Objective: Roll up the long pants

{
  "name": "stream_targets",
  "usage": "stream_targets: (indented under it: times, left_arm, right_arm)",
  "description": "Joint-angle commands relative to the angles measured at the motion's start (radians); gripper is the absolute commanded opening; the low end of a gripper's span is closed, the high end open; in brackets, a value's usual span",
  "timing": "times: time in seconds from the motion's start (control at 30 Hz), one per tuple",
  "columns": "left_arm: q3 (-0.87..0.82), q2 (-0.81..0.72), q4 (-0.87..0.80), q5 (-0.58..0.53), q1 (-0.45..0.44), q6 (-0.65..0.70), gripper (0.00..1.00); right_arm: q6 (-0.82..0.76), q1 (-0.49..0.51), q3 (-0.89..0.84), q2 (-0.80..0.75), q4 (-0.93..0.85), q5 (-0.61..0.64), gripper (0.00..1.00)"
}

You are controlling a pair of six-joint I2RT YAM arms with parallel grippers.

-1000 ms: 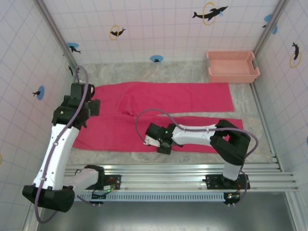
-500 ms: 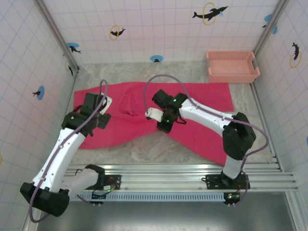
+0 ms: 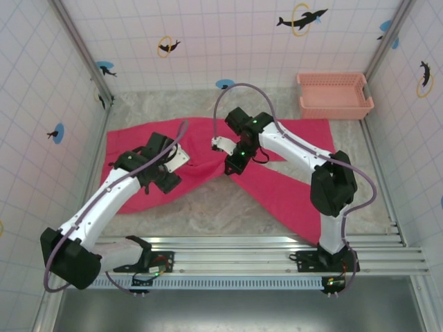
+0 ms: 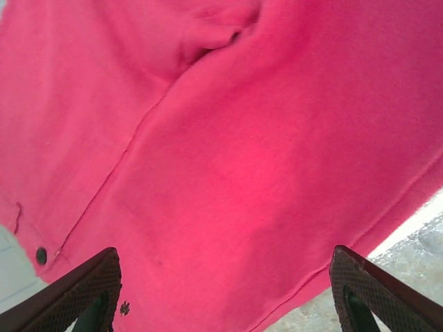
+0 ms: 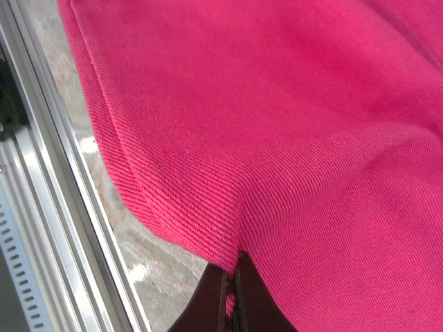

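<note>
1. Right gripper: jaws pinched shut on a fold of the pants. The cloth drapes off the pinch, so you are carrying the near leg, not pressing it down.
2. Left gripper: jaws spread wide with nothing between them, hanging over the waist end, where a button and a seam show below. It is likely placed to pin or take that end while the leg is drawn across.
3. From above, the right gripper sits mid-pants, at the far leg's near edge. The near leg runs diagonally from it toward the counter's near right. The left gripper is over the left part.
4. Basket: far right corner, apart from the cloth.
5. Change: a second ago both legs lay flat and parallel, with the right gripper at the near leg's edge and the left by the waistband. Half a second ago the leg was already dragged up. Since then you've carried it farther back, and the left arm has swung in rightward.
</note>
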Motion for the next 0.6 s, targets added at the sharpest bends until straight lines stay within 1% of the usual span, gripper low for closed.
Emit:
stream_targets:
  times: [0.0,0.23,0.57]
  left_arm:
    - [-0.018,0.022,0.019,0.032,-0.017,0.028,0.81]
    - [-0.050,0.069,0.035,0.058,-0.030,0.020,0.82]
    - [-0.062,0.155,0.068,0.013,-0.041,0.032,0.83]
  right_arm:
    - [0.026,-0.025,0.054,0.025,-0.018,-0.081,0.00]
    - [0.038,-0.088,0.080,0.047,-0.015,-0.159,0.00]
    - [0.068,-0.141,0.105,0.058,0.008,-0.236,0.00]
